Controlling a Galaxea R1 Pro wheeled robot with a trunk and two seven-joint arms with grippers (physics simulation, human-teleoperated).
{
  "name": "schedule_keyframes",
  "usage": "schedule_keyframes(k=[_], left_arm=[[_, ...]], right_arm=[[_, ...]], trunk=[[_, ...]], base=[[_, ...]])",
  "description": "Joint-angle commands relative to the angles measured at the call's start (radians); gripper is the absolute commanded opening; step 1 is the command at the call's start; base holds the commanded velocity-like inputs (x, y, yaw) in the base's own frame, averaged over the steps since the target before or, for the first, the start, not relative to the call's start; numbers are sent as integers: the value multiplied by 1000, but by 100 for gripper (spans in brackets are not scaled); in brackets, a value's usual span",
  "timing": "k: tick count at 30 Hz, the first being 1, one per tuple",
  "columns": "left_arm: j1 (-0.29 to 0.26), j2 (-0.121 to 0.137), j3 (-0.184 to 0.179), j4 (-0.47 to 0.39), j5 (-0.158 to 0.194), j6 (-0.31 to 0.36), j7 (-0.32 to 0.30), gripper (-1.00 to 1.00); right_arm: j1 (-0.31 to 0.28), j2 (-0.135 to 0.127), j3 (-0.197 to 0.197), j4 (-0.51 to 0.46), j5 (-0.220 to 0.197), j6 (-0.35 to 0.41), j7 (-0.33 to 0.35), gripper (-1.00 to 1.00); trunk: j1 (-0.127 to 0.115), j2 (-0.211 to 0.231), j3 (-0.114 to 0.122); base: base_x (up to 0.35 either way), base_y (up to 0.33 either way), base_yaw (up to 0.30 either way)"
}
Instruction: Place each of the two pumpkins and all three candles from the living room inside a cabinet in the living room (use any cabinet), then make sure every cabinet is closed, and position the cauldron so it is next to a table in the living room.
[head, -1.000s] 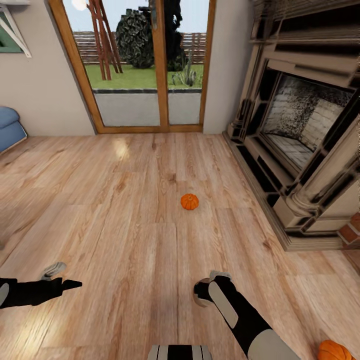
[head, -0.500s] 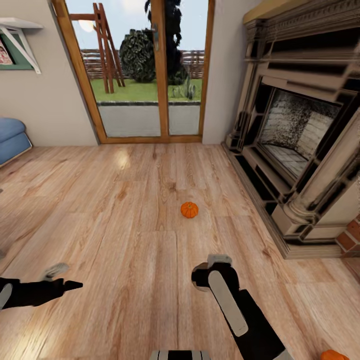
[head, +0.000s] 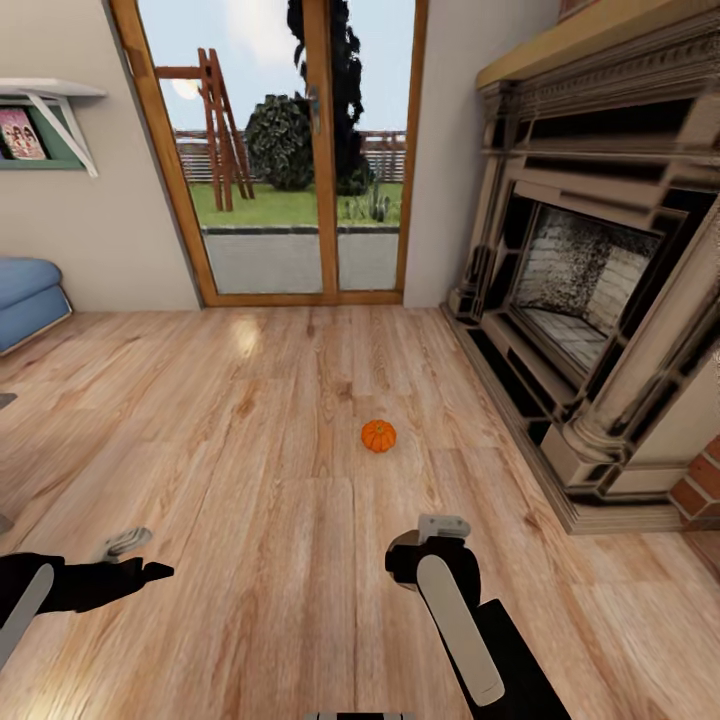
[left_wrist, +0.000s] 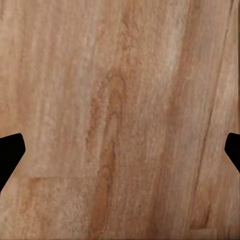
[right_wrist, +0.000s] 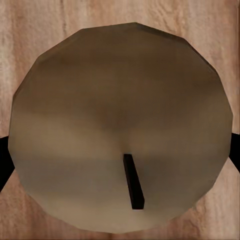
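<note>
One small orange pumpkin (head: 378, 436) sits on the wood floor a short way ahead of my right gripper (head: 424, 548). In the right wrist view that gripper (right_wrist: 120, 156) is shut on a grey-beige candle (right_wrist: 120, 95), whose flat round top and dark wick face the camera between the two fingers. In the head view a sliver of the candle (head: 399, 546) peeks out beside the wrist. My left gripper (head: 140, 556) hangs low at the left, open; in the left wrist view it (left_wrist: 120, 155) has bare floor between its fingers. The cabinet is out of view.
A large stone fireplace (head: 590, 300) with a raised hearth fills the right side. Glass patio doors (head: 290, 170) stand in the far wall. A blue sofa (head: 25, 295) edge and a wall shelf (head: 50, 110) are at the left. Open wood floor (head: 250, 420) lies ahead.
The head camera has tilted up, so the whole picture slid downward; the second pumpkin at the bottom right corner has left the frame. Both arms keep roughly the same pose.
</note>
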Motion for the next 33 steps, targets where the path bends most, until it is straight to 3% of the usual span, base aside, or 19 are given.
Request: schedule_keyframes(k=[1,22,33], left_arm=[[0,0,0,0,0,0,0,100],[0,-13,1,0,5,7,1,100],[0,-13,29,-11,9,8,-2,100]], right_arm=[[0,0,-1,0,-2,-2,0,-100],[0,-9,-9,3,0,-9,12,-100],[1,-8,-10,4,-3,-4,17,-100]], trunk=[[0,0,4],[-10,5,85],[-10,5,78]], base=[[0,0,0],[-3,0,-1],[-278,0,-206]])
